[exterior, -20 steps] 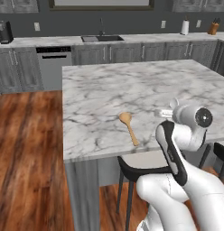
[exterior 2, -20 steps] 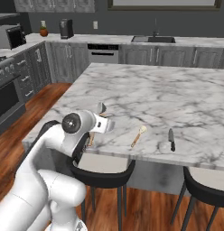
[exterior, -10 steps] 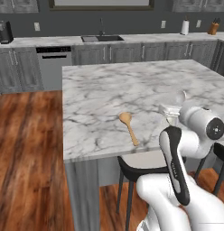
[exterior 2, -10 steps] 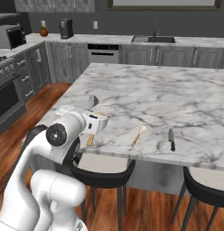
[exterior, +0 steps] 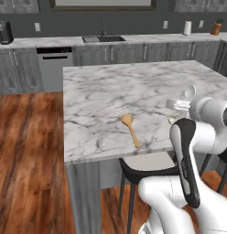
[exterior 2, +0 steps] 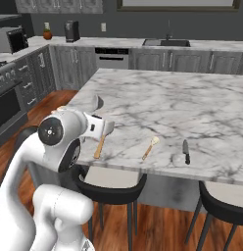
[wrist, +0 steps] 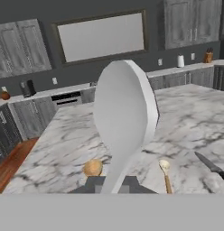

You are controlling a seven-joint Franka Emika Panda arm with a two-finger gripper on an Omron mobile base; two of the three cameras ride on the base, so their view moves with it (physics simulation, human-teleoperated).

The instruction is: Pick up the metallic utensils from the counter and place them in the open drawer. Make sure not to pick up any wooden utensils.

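My gripper (exterior 2: 103,128) is shut on the handle of a pale silvery spoon (wrist: 125,108), one of the metallic utensils, whose bowl stands upright above the hand (exterior: 190,92). It hovers over the near edge of the white marble counter (exterior 2: 192,105). On the slab lie a black-handled knife (exterior 2: 185,151), a small wooden spoon (exterior 2: 150,147) and a larger wooden spoon (exterior: 130,128), the latter just beneath the gripper (exterior: 179,104). The hand view has the knife (wrist: 211,166) at the right and the wooden spoon bowls (wrist: 92,168) low down. The open drawer is out of view.
Black stools (exterior 2: 111,184) (exterior 2: 224,201) stand tucked under the counter's near edge. A long worktop with a sink (exterior: 101,39) runs along the back wall. A stove (exterior 2: 6,98) stands at the left over wooden floor.
The arm's elbow has swung outward and the hand has turned, with the silvery spoon staying in its grip above the counter's near edge. The utensils on the slab have not moved.
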